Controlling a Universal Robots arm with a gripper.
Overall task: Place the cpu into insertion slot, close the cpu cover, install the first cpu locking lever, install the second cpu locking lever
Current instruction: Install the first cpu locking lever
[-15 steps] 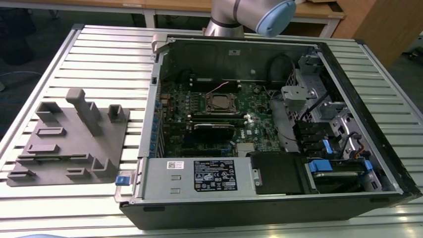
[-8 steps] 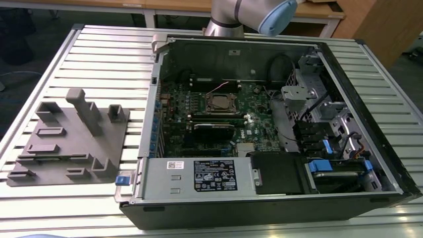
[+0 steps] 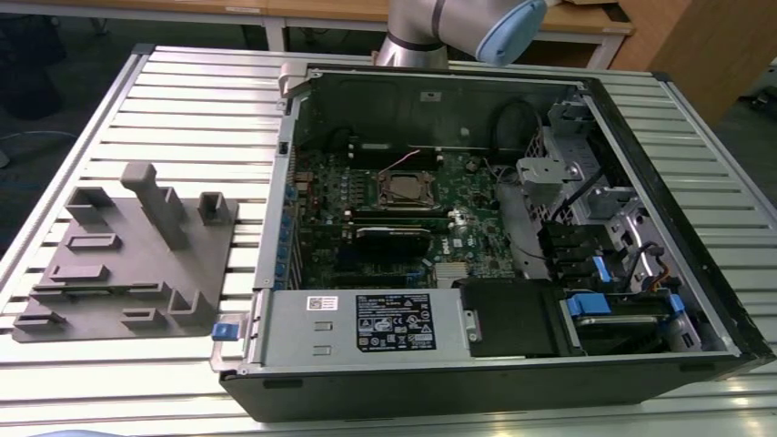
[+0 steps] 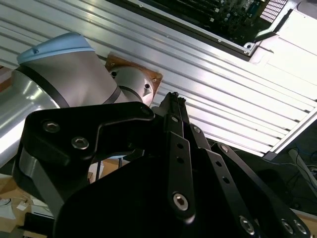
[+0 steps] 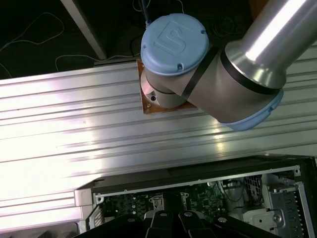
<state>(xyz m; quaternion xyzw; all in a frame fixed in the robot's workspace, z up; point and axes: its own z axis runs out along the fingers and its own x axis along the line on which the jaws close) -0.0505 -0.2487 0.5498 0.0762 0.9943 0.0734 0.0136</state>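
Aloft, hand (image 4: 173, 99) pinched together, empty

The arm (image 3: 443, 27) is being cut off at the exterior view's top; the hand (image 4: 174, 99) (image 5: 168, 215) is being cropped in both wrist views. The insertion slot (image 3: 407, 189) is being rendered too small to inspect.

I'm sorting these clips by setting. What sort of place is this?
Probably a robotics lab or workshop bench: a robot arm is mounted on a ribbed aluminium table, an open computer case lies on it with its circuit board exposed, and a grey holder block sits beside the case.
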